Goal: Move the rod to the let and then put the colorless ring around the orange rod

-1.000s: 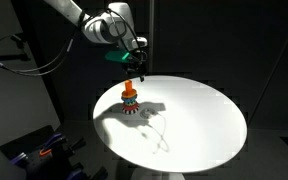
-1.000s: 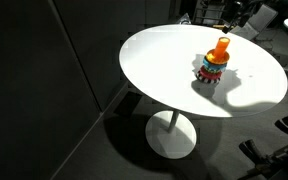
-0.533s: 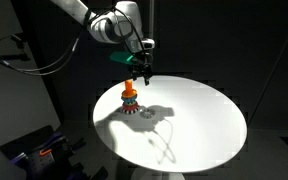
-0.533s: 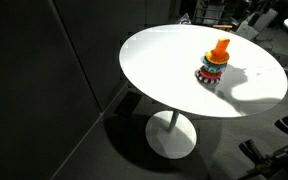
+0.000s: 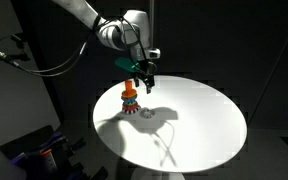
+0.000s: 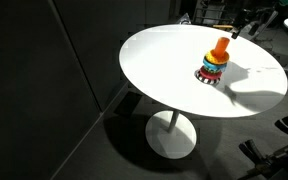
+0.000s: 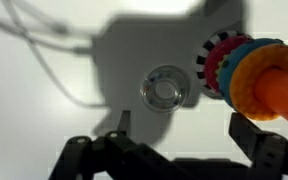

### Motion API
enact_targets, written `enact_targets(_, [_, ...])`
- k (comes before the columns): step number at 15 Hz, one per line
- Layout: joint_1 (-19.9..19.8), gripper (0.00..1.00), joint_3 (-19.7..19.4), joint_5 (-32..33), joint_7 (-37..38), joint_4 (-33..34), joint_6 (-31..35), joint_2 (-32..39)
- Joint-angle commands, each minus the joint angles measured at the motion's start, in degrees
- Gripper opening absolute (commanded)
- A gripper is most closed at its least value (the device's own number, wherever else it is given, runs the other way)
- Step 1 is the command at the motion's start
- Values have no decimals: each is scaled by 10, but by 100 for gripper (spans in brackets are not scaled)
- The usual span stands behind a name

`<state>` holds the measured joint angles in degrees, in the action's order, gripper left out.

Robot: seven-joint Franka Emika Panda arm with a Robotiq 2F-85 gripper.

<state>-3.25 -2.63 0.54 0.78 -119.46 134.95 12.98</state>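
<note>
The orange rod point(image 5: 129, 90) stands upright on a stack of coloured toothed rings point(image 5: 130, 104) on the white round table point(image 5: 199, 125). It shows in both exterior views, the rod point(image 6: 220, 48) and its stack point(image 6: 212, 71). In the wrist view the rod point(image 7: 277, 86) and stack point(image 7: 227, 64) are at the right. The colorless ring point(image 7: 165, 89) lies flat on the table just left of the stack. My gripper point(image 7: 184, 128) is open and empty, hovering above the table with the ring just ahead of its fingers point(image 7: 246, 130). In an exterior view the gripper point(image 5: 144, 76) hangs just right of the rod.
The table point(image 6: 164, 60) is round with a single pedestal foot point(image 6: 171, 135). Dark surroundings and cables lie beyond its edge. The arm's shadow point(image 7: 154, 45) falls over the ring.
My gripper has moved from above the rod to its right side and a little lower. The rod and rings have not moved.
</note>
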Motion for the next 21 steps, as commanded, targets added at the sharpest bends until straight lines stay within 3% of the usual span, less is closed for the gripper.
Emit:
enact_targets(1, [-5, 100, -6, -4, 1, 30, -3, 28])
enact_targets(14, [-2, 100, -11, 0, 1, 21, 10, 37])
enact_targets(21, [-2, 100, -10, 1, 3, 57, 5, 95])
